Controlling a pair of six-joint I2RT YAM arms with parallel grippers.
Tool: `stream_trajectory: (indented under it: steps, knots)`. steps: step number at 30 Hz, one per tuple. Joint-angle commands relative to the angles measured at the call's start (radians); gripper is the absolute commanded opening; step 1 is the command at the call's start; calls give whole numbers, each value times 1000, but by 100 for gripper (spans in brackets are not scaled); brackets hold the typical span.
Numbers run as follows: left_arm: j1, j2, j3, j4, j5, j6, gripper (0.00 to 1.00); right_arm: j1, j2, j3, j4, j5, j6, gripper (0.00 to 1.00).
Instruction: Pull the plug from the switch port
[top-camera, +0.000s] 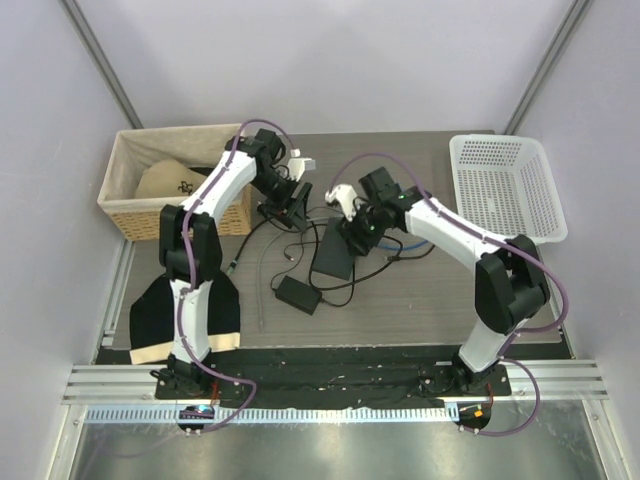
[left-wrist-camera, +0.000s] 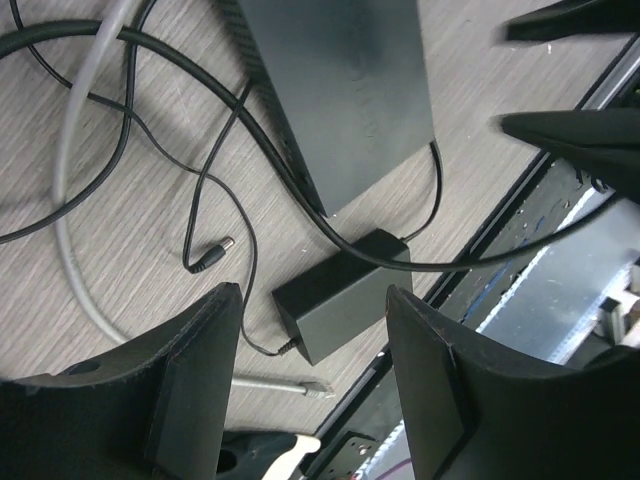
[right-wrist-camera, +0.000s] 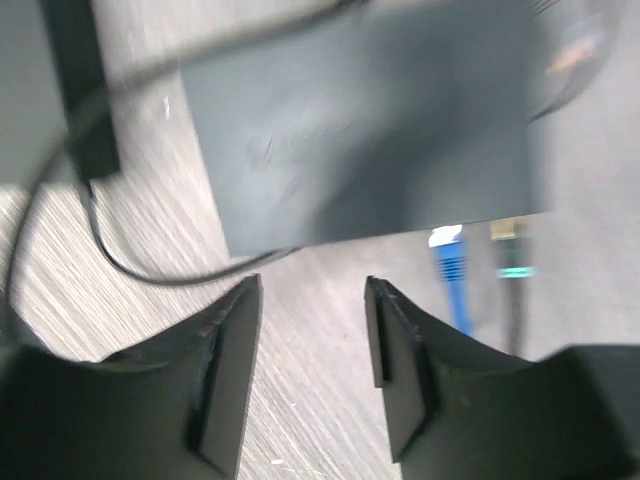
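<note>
Right arm is hanging over the middle of the surface (top-camera: 420, 320), and the right end effector (right-wrist-camera: 310, 360) is pointing down just in front of the flat black switch (right-wrist-camera: 360, 140). Its fingers are standing moderately apart with only bare woodgrain between them, so it isn't gripping anything.

The plug (right-wrist-camera: 449, 252) is sitting off to the right of those fingers, not between them. It's the blue-booted one with the clear tip, and that tip is butting right against the edge of the switch. The wrist view is blurry, so I can't tell whether it's seated in the switch port or just outside it. A black connector (right-wrist-camera: 511, 252) with a green glow is sitting just beside it on the same edge. In the top view the blue cable (top-camera: 415, 245) is trailing away from the switch toward the right arm.

The left end effector (left-wrist-camera: 315, 370) is hovering above the surface with its fingers spread wide and holding nothing. Below it the adapter brick (left-wrist-camera: 340, 290) is lying just off a corner of the switch, with a thick black cord (left-wrist-camera: 300, 175) crossing over both. A loose barrel connector (left-wrist-camera: 212, 255) and a grey cable (left-wrist-camera: 75, 200) are lying nearby.

A wicker basket (top-camera: 125, 205) is sitting at the far left and a white plastic basket (top-camera: 505, 185) at the far right.
</note>
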Motion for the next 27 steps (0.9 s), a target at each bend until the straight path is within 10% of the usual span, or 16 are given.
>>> stream_trajectory:
  steps: [1, 20, 27]
  knots:
    - [3, 41, 55, 16, 14, -57, 64, -60, -57, 143, 15, -133, 104, 57]
    - [-27, -1, -148, 53, -38, -68, 52, -263, 365, 396, 195, -198, 224, 49]
    - [-27, -48, -184, 10, 25, 10, 13, -251, 402, 361, 137, -202, 150, 38]
